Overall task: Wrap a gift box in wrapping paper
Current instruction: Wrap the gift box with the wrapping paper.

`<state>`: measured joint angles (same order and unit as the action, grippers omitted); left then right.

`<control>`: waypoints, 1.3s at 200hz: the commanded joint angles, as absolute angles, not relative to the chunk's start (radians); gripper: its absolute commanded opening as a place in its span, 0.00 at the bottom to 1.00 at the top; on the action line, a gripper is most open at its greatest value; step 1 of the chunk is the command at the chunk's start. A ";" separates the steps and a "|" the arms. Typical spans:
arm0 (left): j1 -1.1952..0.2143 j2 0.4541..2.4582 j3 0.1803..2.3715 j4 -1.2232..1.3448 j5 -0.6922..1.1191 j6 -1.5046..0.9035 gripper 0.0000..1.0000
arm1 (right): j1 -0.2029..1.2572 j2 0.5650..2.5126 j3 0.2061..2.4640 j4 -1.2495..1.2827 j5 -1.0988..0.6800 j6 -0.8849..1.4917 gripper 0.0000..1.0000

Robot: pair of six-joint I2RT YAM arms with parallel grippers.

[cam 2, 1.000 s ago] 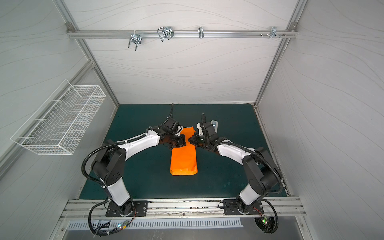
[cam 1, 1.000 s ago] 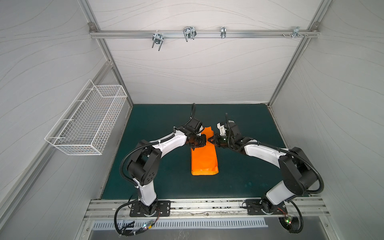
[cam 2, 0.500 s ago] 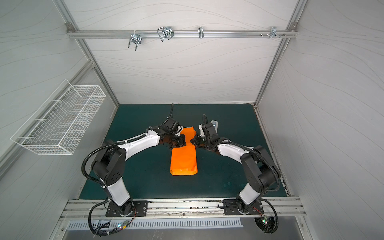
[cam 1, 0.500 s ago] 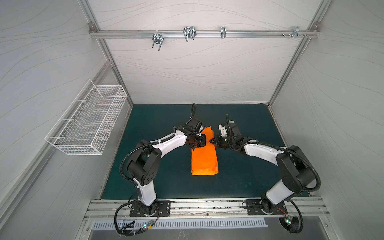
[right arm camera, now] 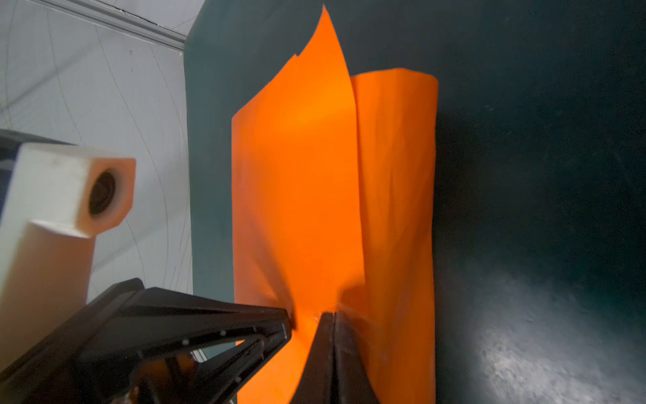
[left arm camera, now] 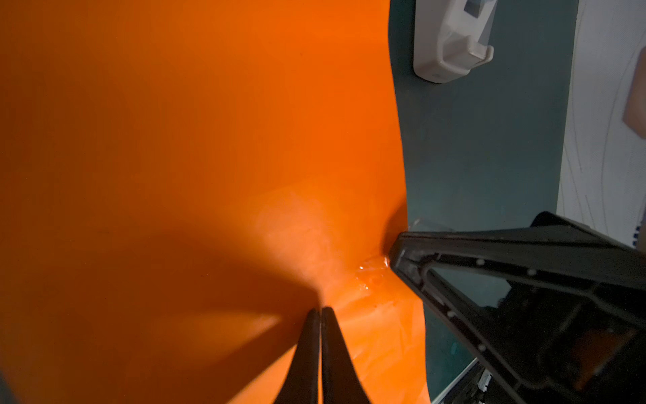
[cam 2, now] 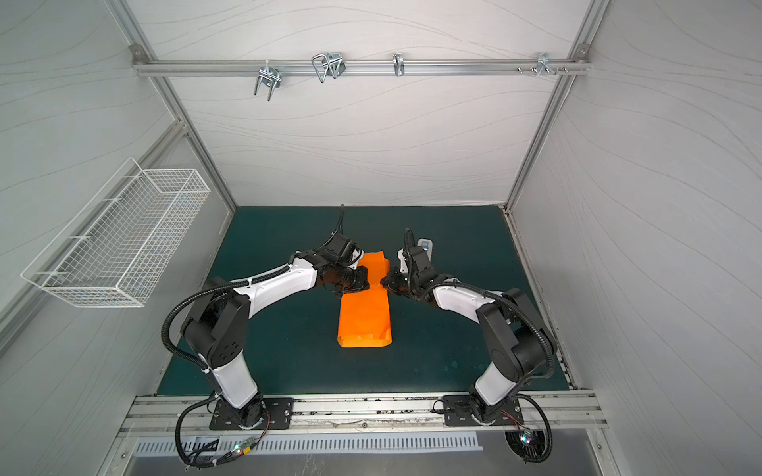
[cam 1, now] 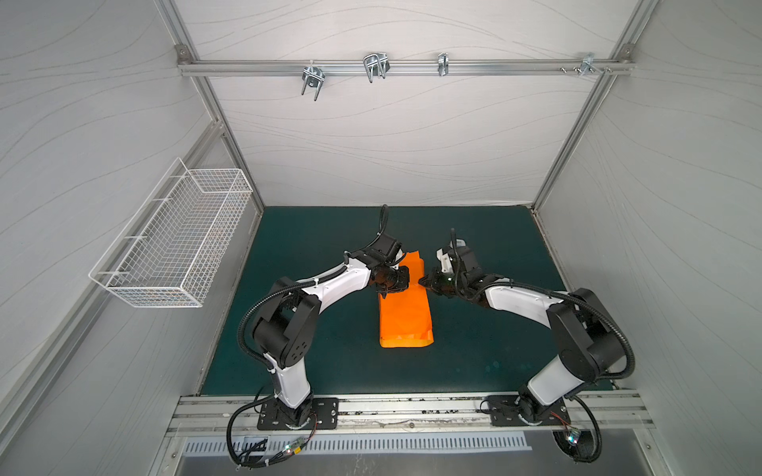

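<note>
The orange wrapping paper (cam 1: 406, 317) lies folded into a long, narrow bundle in the middle of the green mat in both top views. The gift box is hidden. My left gripper (left arm camera: 320, 310) is shut, its tips resting on the paper's upper surface near one long edge. My right gripper (right arm camera: 330, 314) is shut too, and its tips press on the paper (right arm camera: 297, 175) a short way from the left one. A glossy patch of clear tape (left arm camera: 370, 276) shows on the paper between the two grippers. In a top view the left gripper (cam 1: 404, 286) and the right gripper (cam 1: 422, 282) meet over the bundle's far half.
A white-grey tape dispenser (left arm camera: 451, 38) stands on the mat (cam 1: 309, 247) behind the right gripper, also seen in a top view as the dispenser (cam 2: 424, 246). A white wire basket (cam 1: 173, 247) hangs on the left wall. White walls close in the mat on three sides.
The right arm has shifted slightly away from the left gripper and its jaws have closed fully. The left arm and the paper have not visibly moved.
</note>
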<state>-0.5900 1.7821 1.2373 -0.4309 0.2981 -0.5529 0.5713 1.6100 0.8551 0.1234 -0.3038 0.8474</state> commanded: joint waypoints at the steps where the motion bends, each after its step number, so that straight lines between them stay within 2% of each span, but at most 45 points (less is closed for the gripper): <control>1: -0.596 1.841 1.200 -0.508 0.252 -0.543 0.08 | 0.558 1.634 0.840 0.126 -0.289 0.864 0.06; 212: -0.597 1.843 1.207 -0.516 0.249 -0.541 0.08 | 0.522 1.652 0.846 0.144 -0.323 0.859 0.04; 260: -0.600 1.853 1.216 -0.514 0.251 -0.543 0.08 | 0.482 1.534 0.815 0.042 -0.255 0.830 0.06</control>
<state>-0.5900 1.7821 1.2373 -0.4309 0.2974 -0.5526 0.5072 1.6203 0.8307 0.1127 -0.2955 0.8467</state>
